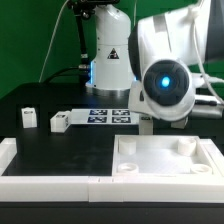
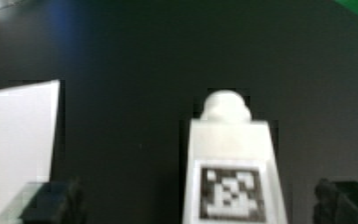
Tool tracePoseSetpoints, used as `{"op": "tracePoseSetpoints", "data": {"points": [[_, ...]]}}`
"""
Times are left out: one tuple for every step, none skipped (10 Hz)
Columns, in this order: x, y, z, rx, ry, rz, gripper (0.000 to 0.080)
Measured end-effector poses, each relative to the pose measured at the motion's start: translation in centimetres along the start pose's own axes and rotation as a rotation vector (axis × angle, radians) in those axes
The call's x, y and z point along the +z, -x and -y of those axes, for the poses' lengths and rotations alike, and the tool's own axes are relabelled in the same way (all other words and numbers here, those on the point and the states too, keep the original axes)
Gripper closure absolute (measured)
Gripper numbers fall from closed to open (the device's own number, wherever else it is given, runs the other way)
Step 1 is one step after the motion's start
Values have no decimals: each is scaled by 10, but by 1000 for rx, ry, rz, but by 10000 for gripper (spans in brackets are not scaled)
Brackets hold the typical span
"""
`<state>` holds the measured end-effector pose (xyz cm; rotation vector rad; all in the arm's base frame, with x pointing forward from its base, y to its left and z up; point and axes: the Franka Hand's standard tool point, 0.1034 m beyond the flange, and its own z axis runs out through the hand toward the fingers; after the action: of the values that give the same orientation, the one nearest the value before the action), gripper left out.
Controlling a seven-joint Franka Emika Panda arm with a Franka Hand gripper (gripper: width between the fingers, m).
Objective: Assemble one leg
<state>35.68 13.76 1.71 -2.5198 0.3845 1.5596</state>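
Observation:
In the wrist view a white leg (image 2: 229,150) lies on the black table, its tag (image 2: 229,190) facing the camera and its rounded peg end pointing away. My gripper (image 2: 194,205) is open, with one dark finger (image 2: 44,204) on either side of the leg. Both stand well apart from it and neither touches it. In the exterior view the arm's wrist housing (image 1: 165,85) hangs low over the table behind the large white tray-shaped piece (image 1: 165,158) and hides the gripper and this leg. Two more legs (image 1: 28,117) (image 1: 59,121) lie at the exterior view's left.
The marker board (image 1: 105,113) lies flat behind the table's middle. A white raised border (image 1: 40,170) runs along the front left. A flat white surface (image 2: 16,130) shows beside the leg in the wrist view. The robot base (image 1: 108,60) stands at the back.

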Motion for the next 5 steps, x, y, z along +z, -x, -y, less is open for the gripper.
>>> {"op": "tracePoseSetpoints", "data": {"points": [[3,1,1,-2,6,-2,150],[6,1,3,-4,13,1,150],[10,1,6,-7,21,3,150],[13,2,7,-9,27,5,150],[14,2,8,-11,31,6,150]]}}
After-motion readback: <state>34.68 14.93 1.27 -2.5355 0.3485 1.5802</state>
